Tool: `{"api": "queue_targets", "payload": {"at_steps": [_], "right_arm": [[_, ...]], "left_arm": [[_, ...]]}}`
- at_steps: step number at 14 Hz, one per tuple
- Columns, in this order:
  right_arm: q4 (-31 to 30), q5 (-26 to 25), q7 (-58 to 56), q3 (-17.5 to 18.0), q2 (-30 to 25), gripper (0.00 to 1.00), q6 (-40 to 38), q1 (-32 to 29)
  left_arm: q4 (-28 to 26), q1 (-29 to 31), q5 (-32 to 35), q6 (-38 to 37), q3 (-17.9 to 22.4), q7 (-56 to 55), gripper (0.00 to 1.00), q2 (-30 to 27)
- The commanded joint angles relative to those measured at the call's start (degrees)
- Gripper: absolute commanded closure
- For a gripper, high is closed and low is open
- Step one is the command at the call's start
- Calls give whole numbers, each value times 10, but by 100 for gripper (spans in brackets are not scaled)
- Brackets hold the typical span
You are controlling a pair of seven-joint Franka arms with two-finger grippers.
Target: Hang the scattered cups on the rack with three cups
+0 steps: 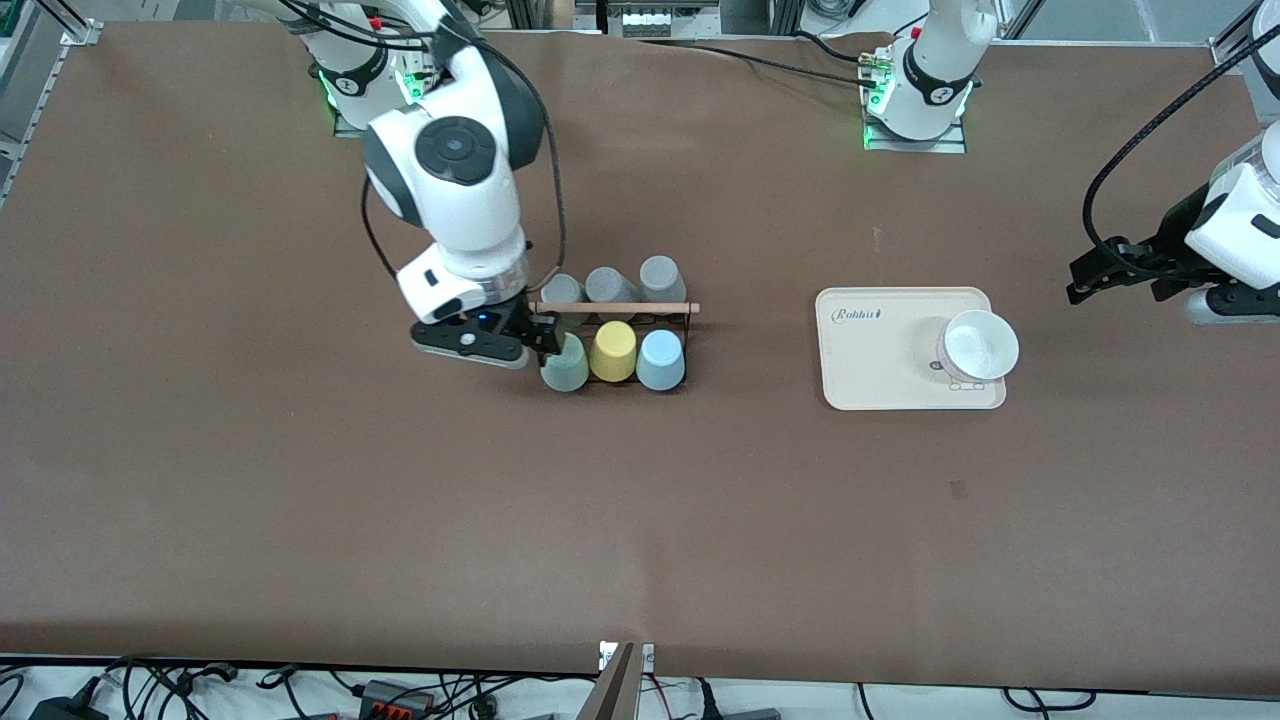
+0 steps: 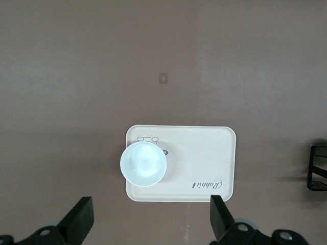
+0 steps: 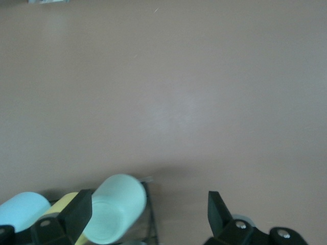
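Six cups sit on the rack (image 1: 640,325), a black wire frame with a wooden rod (image 1: 615,307) along its top: three grey cups (image 1: 612,285) in the row farther from the front camera, and in the nearer row the sage green cup (image 1: 566,366), the yellow cup (image 1: 613,352) and the light blue cup (image 1: 661,360). The green cup hangs at the end of the rack toward the right arm's end of the bench (image 1: 300,480), the yellow one is in the middle, and the blue one is just beside it.

The right gripper (image 1: 545,337) is at that same end of the rack, its fingers (image 3: 76,214) spread wide and released; in the right wrist view the green cup (image 3: 115,209) lies just beside one finger, not clasped between the two.

The left gripper (image 2: 150,224) hangs over the bench well apart from the rack, waiting, its fingers (image 2: 82,219) open and holding nothing. Under it lies a beige tray (image 2: 204,158) with a white bowl (image 2: 143,164) on it
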Motion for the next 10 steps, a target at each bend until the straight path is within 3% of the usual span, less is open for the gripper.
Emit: {"api": "queue_targets", "payload": {"at_steps": [1,3,8,10], "right_arm": [[-6,66,-103,10,-60,0,-53,-59],[-6,118,-219,8,-97,0,-101,-114],[6,125,-415,1,-169,0,-243,-260],[55,124,-447,-33,-165,0,-304,-282]], "left_arm": [[-4,1,2,2,-2,11,0,-6],[-4,0,2,2,-2,11,0,-7],[-4,0,2,2,-2,12,0,-6],[-4,1,2,2,-2,12,0,-6]]}}
